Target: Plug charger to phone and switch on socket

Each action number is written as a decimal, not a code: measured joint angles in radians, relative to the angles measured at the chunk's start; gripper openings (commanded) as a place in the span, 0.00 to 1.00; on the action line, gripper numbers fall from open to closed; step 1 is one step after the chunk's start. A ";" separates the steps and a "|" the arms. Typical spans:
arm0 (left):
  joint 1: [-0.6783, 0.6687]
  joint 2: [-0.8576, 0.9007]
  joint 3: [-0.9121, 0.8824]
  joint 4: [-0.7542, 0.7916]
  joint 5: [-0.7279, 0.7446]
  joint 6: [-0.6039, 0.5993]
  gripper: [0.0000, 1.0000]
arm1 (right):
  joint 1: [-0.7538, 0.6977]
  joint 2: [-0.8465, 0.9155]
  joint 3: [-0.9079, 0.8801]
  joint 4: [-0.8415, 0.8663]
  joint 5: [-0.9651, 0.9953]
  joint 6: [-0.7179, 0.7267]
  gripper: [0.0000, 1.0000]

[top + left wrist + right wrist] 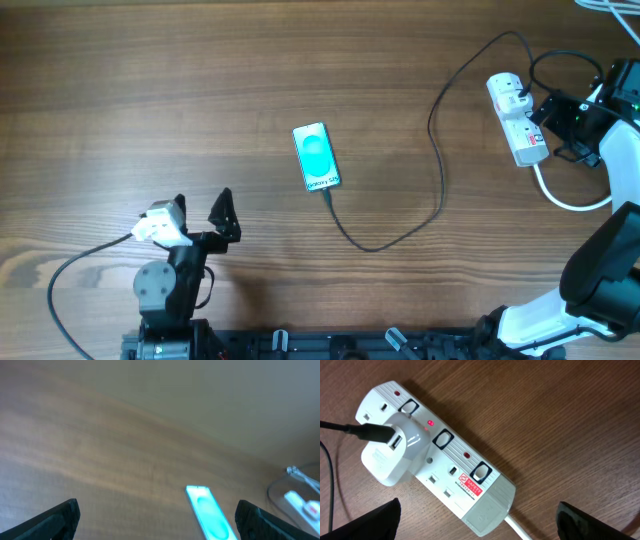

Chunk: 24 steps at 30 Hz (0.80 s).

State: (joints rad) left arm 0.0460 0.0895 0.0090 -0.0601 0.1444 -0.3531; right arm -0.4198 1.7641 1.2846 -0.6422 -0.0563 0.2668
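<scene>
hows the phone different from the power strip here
The phone is small with a teal-blue screen; the power strip is longer and white. The phone lies mid-table; the power strip sits at the far right. The power strip carries a white adapter; the phone carries one end of a cable. Both lie flat on the table, with the black cable between them.

One of most things, three of a few.
One phone (317, 157); to the right of the phone, one charger (437, 150), a single black cable ending in one white adapter (390, 452), and one socket (517, 118) carrying three rocker switches (442, 439), three red marks (466, 455) and one thick white cord (560, 195). Two grippers: the left gripper (157, 510) below-left of the phone, the right gripper (477, 515) far to its right.
</scene>
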 measured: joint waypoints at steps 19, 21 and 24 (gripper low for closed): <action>0.000 -0.075 0.000 -0.008 -0.088 0.105 1.00 | 0.000 0.000 0.000 -0.001 0.000 0.000 1.00; 0.000 -0.075 0.000 -0.008 -0.088 0.105 1.00 | 0.000 0.000 0.000 -0.001 0.000 0.000 1.00; 0.000 -0.075 0.000 -0.008 -0.088 0.105 1.00 | 0.000 0.000 0.000 -0.001 0.000 0.000 1.00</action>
State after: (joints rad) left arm 0.0460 0.0143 0.0093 -0.0681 0.0563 -0.2478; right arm -0.4198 1.7641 1.2846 -0.6430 -0.0563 0.2668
